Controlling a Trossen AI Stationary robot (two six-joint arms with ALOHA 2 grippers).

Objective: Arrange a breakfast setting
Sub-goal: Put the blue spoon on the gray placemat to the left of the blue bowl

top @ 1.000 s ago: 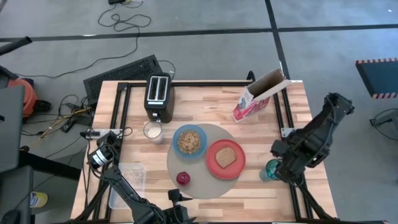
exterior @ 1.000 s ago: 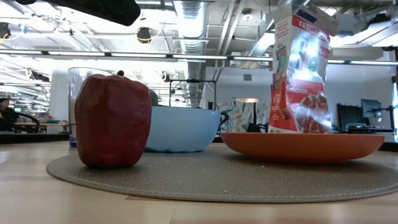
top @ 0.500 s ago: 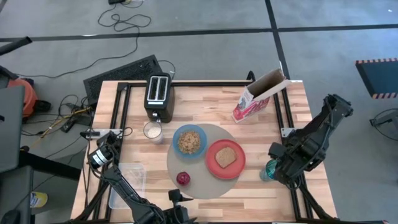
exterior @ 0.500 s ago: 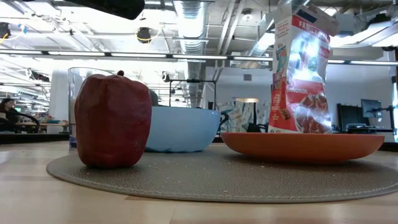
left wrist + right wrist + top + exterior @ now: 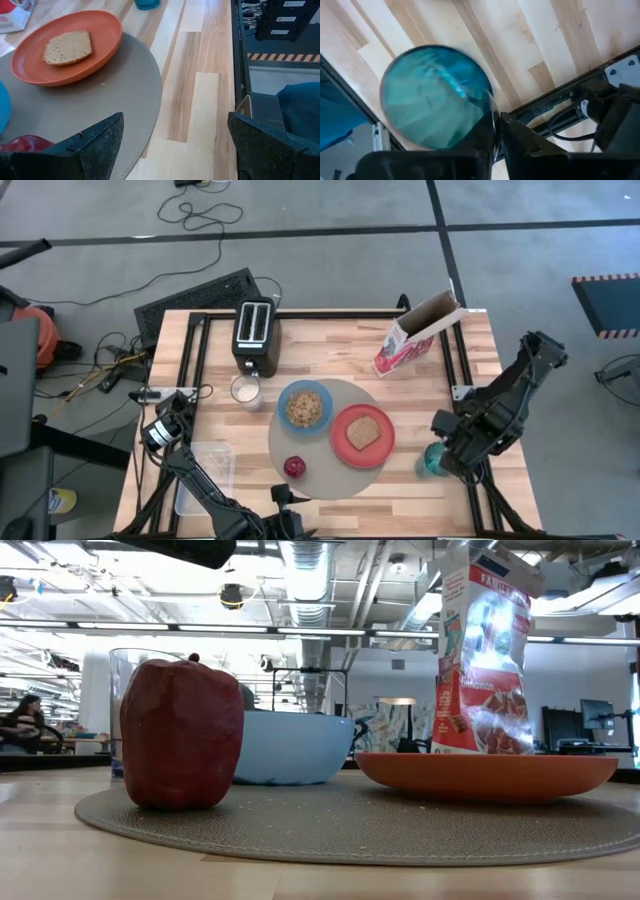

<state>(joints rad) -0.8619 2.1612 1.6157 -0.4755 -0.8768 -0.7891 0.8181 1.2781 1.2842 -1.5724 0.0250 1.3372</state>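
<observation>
Right gripper [image 5: 495, 131]: fingers [image 5: 530, 142] pinched nearly together on the rim of the teal glass [image 5: 436, 95], one finger inside the rim and one outside; in the high view the glass [image 5: 433, 460] sits at the desk's 3–4 o'clock edge, just past the mat's 3 o'clock side, apart from it. Left gripper [image 5: 172, 145]: fingers [image 5: 95, 142] spread wide, nothing between them, hovering at the desk's 6 o'clock edge over the near rim of the round grey-beige mat [image 5: 110, 95]. Mat [image 5: 325, 480] lies about centre, slightly toward 6 o'clock. On it: red-orange plate [image 5: 345, 452] at its 3 o'clock side with the toast slice [image 5: 362, 433] lying flat on it; light-blue bowl [image 5: 305, 408] at 11 o'clock, filled with cereal, touching or nearly touching the plate; red apple [image 5: 295, 467] upright at 7 o'clock. Off the mat: toaster [image 5: 256, 335] at the desk's 11 o'clock, a small glass [image 5: 245, 390] just on its 6 o'clock side, open cereal box [image 5: 415, 335] at 1 o'clock, clear plastic tub [image 5: 205, 470] at 8 o'clock. Spoon: can't find it in any view. Desk [image 5: 330, 350] is light wood on a black frame.
</observation>
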